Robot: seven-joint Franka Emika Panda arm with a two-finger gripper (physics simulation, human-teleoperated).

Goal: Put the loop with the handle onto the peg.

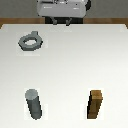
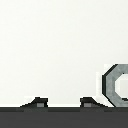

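Both peg point(image 1: 34, 104) and brown block point(image 1: 96, 104) show only outside; spread, empty gripper point(image 1: 61, 21) nears loop point(image 1: 29, 41).

Simulated test bench: plain white table point(image 1: 70, 60), featureless surroundings.

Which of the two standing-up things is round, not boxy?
The grey peg, standing toward the exterior view's left. It is a smooth round cylinder, while the brown block toward the right has flat, square sides.
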